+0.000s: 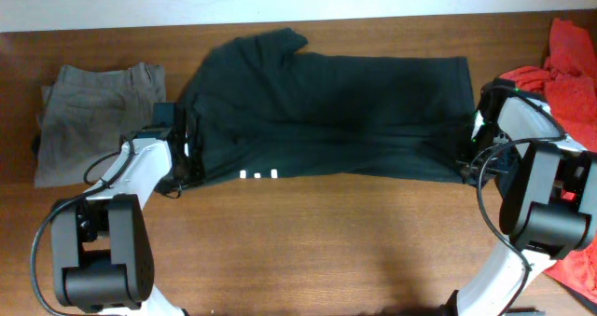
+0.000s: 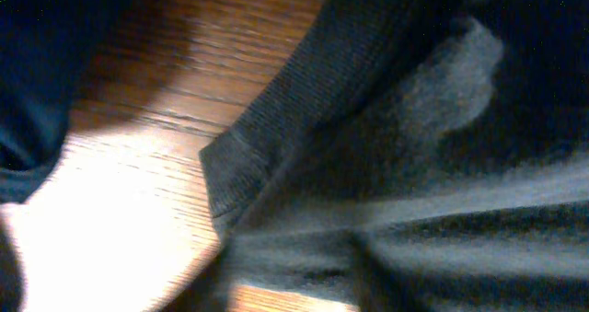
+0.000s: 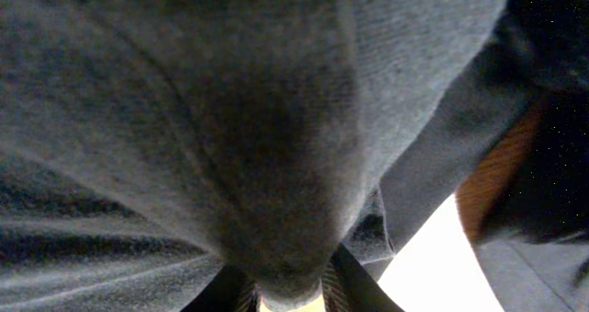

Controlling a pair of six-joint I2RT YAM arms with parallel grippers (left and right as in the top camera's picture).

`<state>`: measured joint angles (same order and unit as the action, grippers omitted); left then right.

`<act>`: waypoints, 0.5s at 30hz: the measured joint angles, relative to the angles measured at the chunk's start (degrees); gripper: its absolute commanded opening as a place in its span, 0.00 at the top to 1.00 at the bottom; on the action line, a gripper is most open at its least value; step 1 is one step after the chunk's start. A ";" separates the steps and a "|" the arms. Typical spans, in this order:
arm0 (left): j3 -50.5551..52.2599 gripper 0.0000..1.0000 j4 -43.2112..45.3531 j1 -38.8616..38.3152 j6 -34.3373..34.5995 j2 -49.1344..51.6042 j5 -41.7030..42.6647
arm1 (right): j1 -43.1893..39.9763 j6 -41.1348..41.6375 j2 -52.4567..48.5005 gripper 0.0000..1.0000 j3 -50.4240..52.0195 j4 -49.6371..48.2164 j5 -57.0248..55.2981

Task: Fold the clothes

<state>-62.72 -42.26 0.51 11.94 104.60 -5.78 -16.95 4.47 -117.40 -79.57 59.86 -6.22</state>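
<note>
At the right edge of the black top (image 1: 336, 102), my right gripper (image 1: 469, 158) has its fingers (image 3: 354, 289) drawn in on a hanging fold of the dark cloth, which the right wrist view shows pinched between them. On the other side, my left gripper (image 1: 180, 153) sits at the top's left edge. Its wrist view is blurred and shows only a ribbed hem corner (image 2: 248, 165) lying on the wood, so I cannot tell whether those part-open fingers hold anything. I count four garments on the table (image 1: 326, 241). One is the black top, spread across the middle with its white lettering (image 1: 258, 174) near the front edge. One grey garment (image 1: 93, 111) is at far left, one dark blue-grey garment by my right gripper and one red garment (image 1: 571, 69) at far right.
</note>
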 measured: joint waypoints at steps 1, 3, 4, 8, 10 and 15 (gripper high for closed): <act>0.00 0.56 -0.02 0.00 -0.09 0.00 0.37 | -0.31 0.04 0.00 0.74 0.00 0.00 -0.04; 0.00 0.63 -0.04 0.02 -0.09 0.00 1.20 | -1.03 0.07 0.00 0.74 0.00 0.00 -0.24; 0.00 0.66 -0.13 0.02 -0.02 0.00 1.44 | -1.29 0.04 0.00 0.74 0.00 0.00 -0.24; 0.07 1.00 -0.48 0.02 -0.07 0.00 2.21 | -1.46 0.07 0.00 0.75 0.04 0.02 -0.22; 0.24 1.00 -0.66 0.02 -0.04 0.00 2.45 | -1.46 0.04 0.00 0.75 0.04 0.26 -0.22; 1.22 1.00 -0.33 0.00 -0.11 -0.02 2.60 | -1.46 0.04 0.00 0.75 0.04 1.44 -0.22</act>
<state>-61.49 -42.59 0.51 11.84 104.57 -3.18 -18.41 4.51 -117.40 -79.53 61.30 -6.44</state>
